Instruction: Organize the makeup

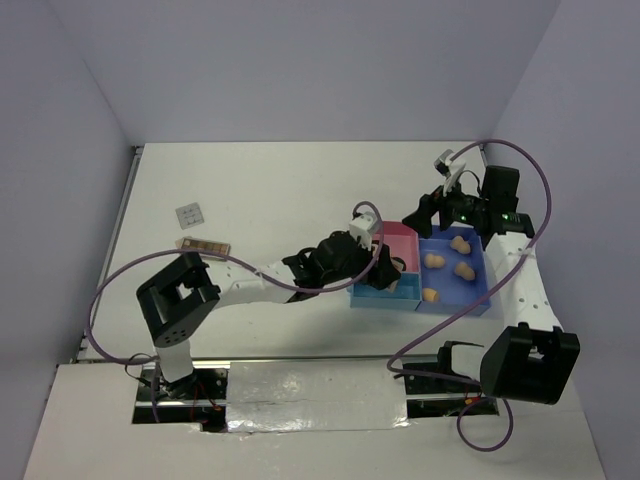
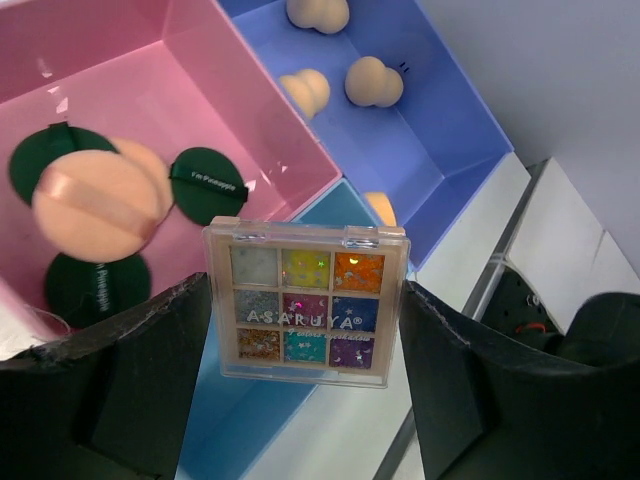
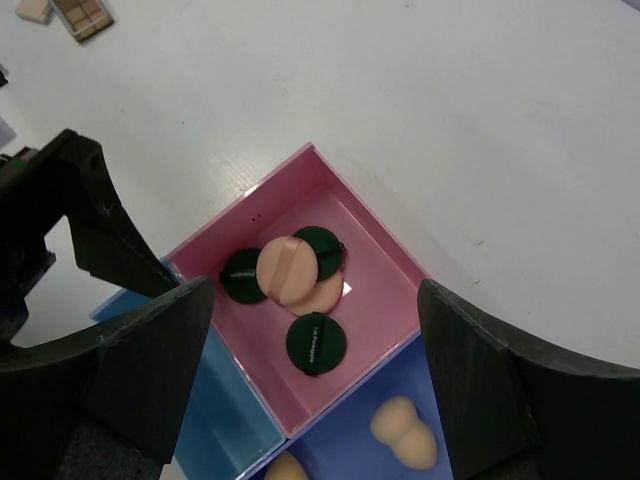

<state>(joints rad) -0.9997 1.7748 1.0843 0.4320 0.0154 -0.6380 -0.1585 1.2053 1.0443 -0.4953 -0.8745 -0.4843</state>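
Now left gripper (image 2: 305, 335) clamps the nine-colour palette (image 2: 305, 300) by its side edges over the light-blue compartment (image 2: 245, 415), at 7 o'clock of the tray (image 1: 490, 295), likely to drop it there. Right gripper (image 3: 315, 335) hangs wide open over the pink compartment (image 3: 385, 265). Long palette (image 1: 203, 244) and small square palette (image 1: 189, 214) lie loose at 9 o'clock in the top view.

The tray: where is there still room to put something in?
The light blue box, beside the pink box, looks bare where it shows. The pink box's corner away from the blue boxes is free; its middle is crowded with peach pads and green discs. Four sponges dot the dark blue box.
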